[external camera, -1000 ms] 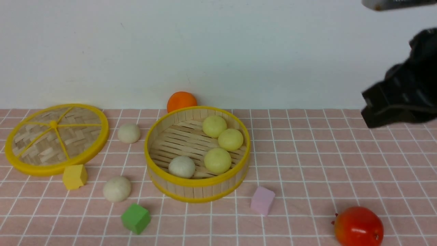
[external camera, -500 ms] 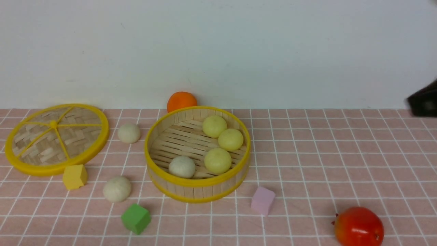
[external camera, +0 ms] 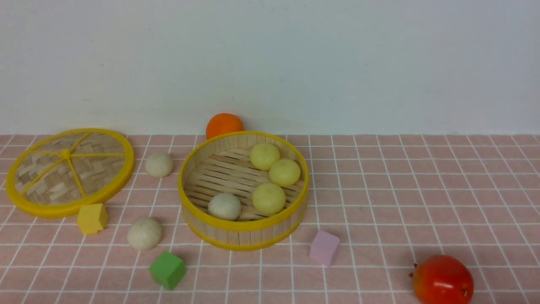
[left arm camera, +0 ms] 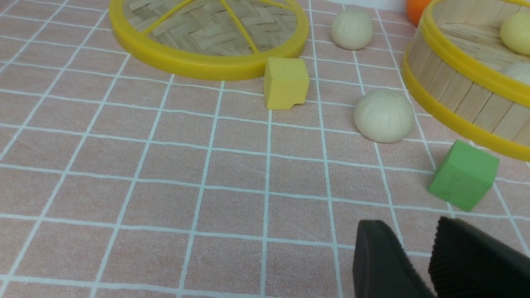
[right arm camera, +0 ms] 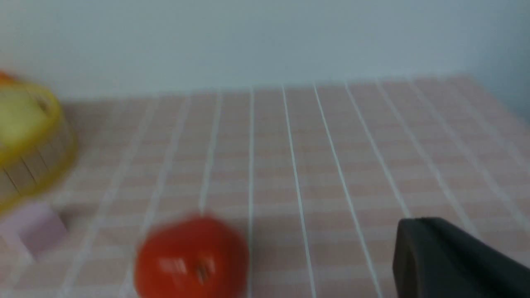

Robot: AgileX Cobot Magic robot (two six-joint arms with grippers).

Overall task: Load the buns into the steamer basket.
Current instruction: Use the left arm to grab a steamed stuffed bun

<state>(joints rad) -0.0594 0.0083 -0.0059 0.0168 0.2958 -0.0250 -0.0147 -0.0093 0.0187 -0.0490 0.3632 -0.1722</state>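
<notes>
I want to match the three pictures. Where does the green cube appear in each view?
Front view: the green cube sits in front of the steamer basket, towards its left side.
Left wrist view: the green cube lies between the steamer basket's wall and the left end effector.
Right wrist view: not in it.
Shared landmark: the steamer basket, visible in all three, blurred in the right wrist view.

pink worktop [external camera: 422, 190] with white grid lines; steamer basket [external camera: 244, 236] pale wood slats, yellow rims; buns [external camera: 268, 198] pale yellow and off-white; green cube [external camera: 167, 270]; red fruit [external camera: 442, 280] lower right.
</notes>
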